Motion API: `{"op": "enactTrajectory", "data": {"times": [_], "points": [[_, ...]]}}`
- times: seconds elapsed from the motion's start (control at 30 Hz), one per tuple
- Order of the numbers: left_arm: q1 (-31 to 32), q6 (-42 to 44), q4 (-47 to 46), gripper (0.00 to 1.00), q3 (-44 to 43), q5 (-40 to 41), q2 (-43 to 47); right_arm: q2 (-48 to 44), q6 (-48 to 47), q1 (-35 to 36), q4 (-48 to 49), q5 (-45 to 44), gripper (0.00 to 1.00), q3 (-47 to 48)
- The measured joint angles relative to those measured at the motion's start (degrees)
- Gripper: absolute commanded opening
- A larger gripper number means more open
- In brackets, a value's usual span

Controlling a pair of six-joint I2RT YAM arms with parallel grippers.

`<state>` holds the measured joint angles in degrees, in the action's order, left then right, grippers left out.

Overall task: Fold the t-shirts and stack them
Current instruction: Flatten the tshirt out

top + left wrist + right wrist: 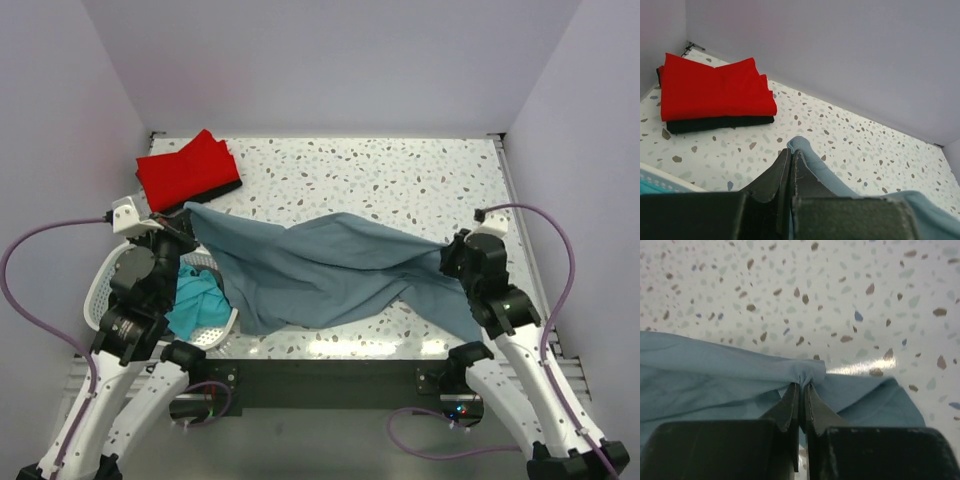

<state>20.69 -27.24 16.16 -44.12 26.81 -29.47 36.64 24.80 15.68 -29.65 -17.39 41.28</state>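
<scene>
We hold the slate-blue t-shirt (320, 265) across mid-frame, left gripper (791, 156) and right gripper (801, 388) clenched on it. Harder pulling could slip either pinch.

Folded stack (188, 168) far left, shirt (330, 268) across middle, basket (103, 288) near left holding cloth (195, 300)

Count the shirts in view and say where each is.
4. Red shirt folded atop black shirt, far left; grey-blue shirt held between left gripper and right gripper; teal shirt in the white basket, which may hide more.
</scene>
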Motion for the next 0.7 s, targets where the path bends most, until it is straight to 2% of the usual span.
{"op": "enactTrajectory", "data": {"times": [0.03,0.17,0.43,0.7], "points": [[0.0,-0.5,0.2,0.0,0.1,0.1,0.8,-0.1,0.7,0.0,-0.3,0.5,0.29,-1.9],[0.0,-1.7,0.7,0.0,0.2,-0.3,0.8,2.3,2.9,0.0,-2.0,2.6,0.67,-6.2],[0.0,-1.7,2.1,0.0,0.3,-2.8,-5.9,4.9,2.9,0.0,0.9,3.9,0.66,-6.2],[0.0,-1.7,2.4,0.0,0.3,-3.7,-3.0,17.0,2.5,0.0,4.8,3.0,0.63,-6.3]]}}
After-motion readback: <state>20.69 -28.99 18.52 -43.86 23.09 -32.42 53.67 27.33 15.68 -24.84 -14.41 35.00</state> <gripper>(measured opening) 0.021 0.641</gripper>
